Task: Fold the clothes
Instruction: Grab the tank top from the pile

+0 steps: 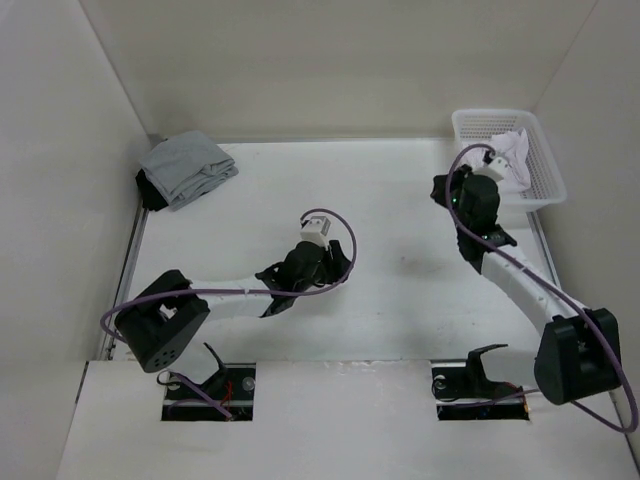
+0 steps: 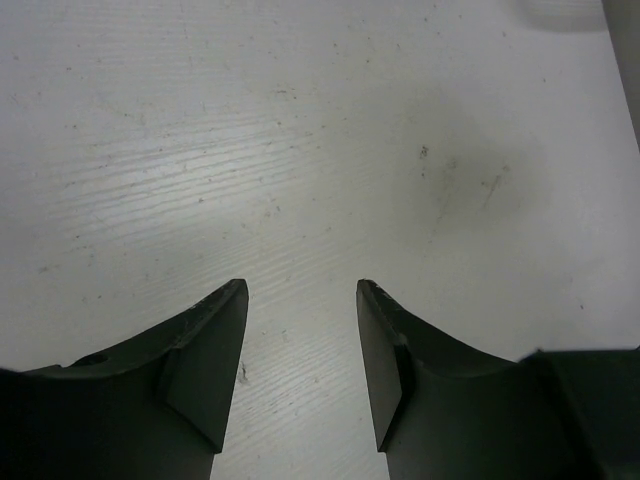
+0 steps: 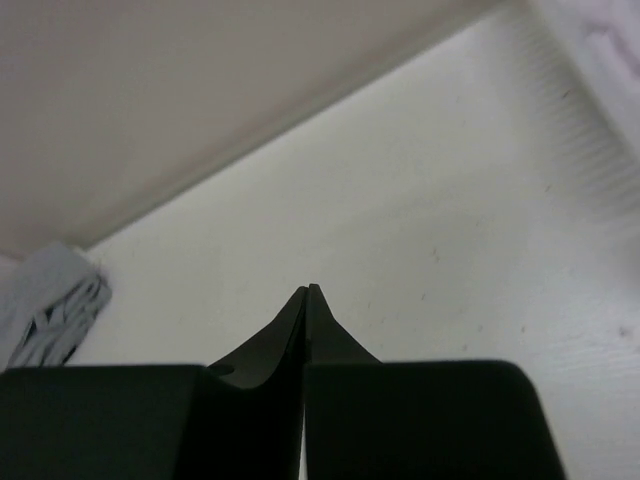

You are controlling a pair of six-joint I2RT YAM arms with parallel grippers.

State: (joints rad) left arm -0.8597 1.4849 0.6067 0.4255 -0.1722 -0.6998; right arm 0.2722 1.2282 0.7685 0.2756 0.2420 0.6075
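- Your left gripper [image 2: 300, 290]: jaws partly open, empty, over the white tabletop [image 2: 250, 150].
- Your right gripper [image 3: 307, 290]: jaws pressed together, holding nothing.
- Plain white thin-fabric garment [image 1: 513, 150]: crumpled inside the white plastic lattice basket [image 1: 480, 118], far right.

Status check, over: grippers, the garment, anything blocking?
Left gripper open over bare table. Right gripper shut, empty, beside the basket. White garment crumpled in basket, unfolded. Grey cloth bundle far left, out of the way.
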